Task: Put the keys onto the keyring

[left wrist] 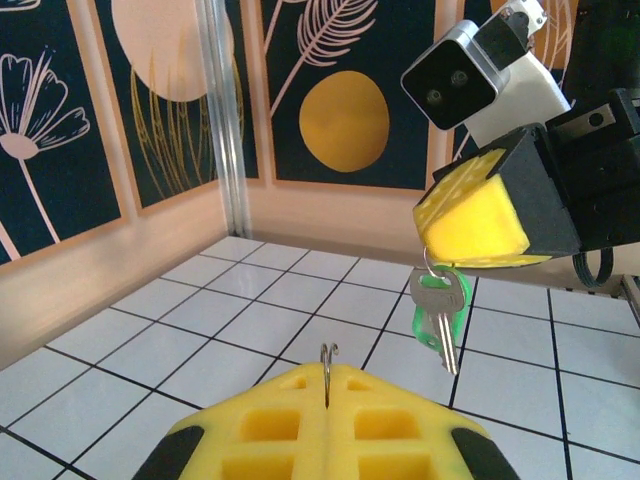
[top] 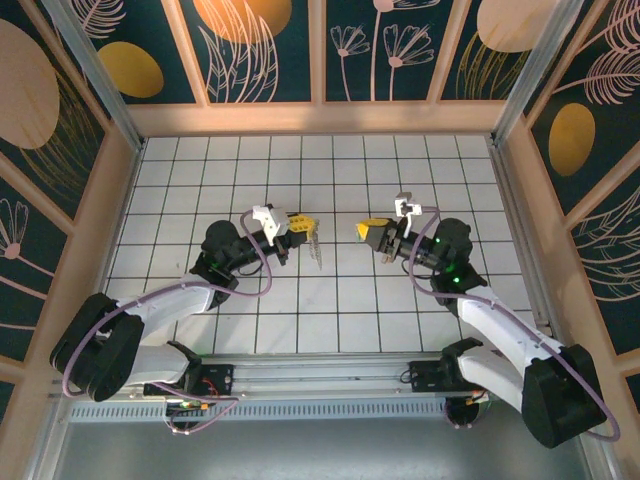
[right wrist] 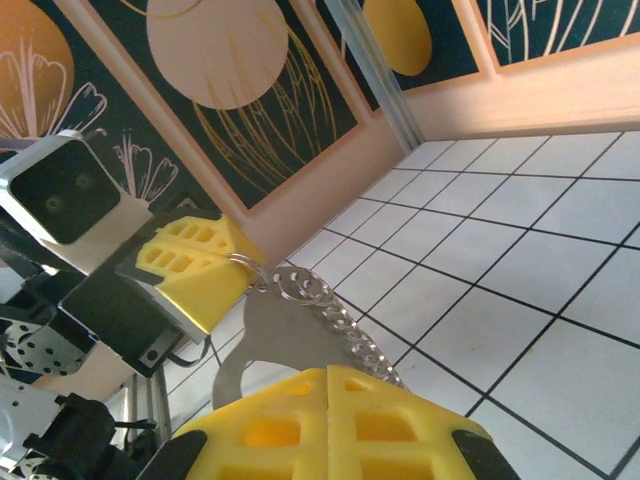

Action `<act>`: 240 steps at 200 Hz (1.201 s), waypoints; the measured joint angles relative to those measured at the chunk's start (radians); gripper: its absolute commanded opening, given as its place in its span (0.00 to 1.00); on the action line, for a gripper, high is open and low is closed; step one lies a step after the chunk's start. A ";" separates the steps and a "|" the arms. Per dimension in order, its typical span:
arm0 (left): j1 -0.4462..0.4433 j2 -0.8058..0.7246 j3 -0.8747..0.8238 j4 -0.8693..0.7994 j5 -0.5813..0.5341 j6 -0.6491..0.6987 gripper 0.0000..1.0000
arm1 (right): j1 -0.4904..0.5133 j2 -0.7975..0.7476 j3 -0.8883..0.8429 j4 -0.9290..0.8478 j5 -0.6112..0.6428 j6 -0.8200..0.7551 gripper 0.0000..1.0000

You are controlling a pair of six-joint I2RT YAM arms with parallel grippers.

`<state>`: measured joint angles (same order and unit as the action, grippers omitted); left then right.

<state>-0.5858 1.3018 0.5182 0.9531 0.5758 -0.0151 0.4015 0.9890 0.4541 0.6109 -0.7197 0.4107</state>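
In the left wrist view my left gripper point(left wrist: 328, 374) is shut on the thin wire keyring point(left wrist: 328, 354), which pokes up between the yellow fingers. Facing it, my right gripper point(left wrist: 432, 238) is shut on a small loop from which the keys point(left wrist: 440, 312) hang, silvery with a green tag. The right wrist view has my right gripper point(right wrist: 328, 372) shut at the bottom, and beyond it the left gripper point(right wrist: 236, 276) holds the keyring point(right wrist: 243, 262). A flat metal fob point(right wrist: 262, 328) and a chain point(right wrist: 352, 332) dangle from that ring. From above, the left gripper point(top: 303, 226) and right gripper point(top: 366, 232) face each other a short gap apart over the table's middle.
The white tiled table point(top: 330, 300) is ringed by low wooden walls point(top: 320, 118) with dark floral panels. The fob point(top: 316, 250) hangs under the left gripper above the tiles. Both arm bases sit on the rail point(top: 320, 385) at the near edge.
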 measured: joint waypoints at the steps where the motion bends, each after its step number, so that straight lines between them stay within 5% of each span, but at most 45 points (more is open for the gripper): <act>1: 0.000 0.000 0.000 0.000 0.000 0.000 0.00 | 0.001 0.000 0.000 0.000 0.000 0.000 0.00; 76: -0.004 0.000 0.006 -0.011 0.027 0.000 0.00 | 0.125 0.048 0.042 0.007 0.032 -0.037 0.00; 240: -0.006 0.000 0.020 -0.036 0.056 0.000 0.00 | 0.204 0.169 0.161 0.021 0.049 -0.092 0.00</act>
<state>-0.5915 1.3018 0.5381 0.9169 0.6323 -0.0151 0.6060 1.1576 0.6147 0.6315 -0.6708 0.3187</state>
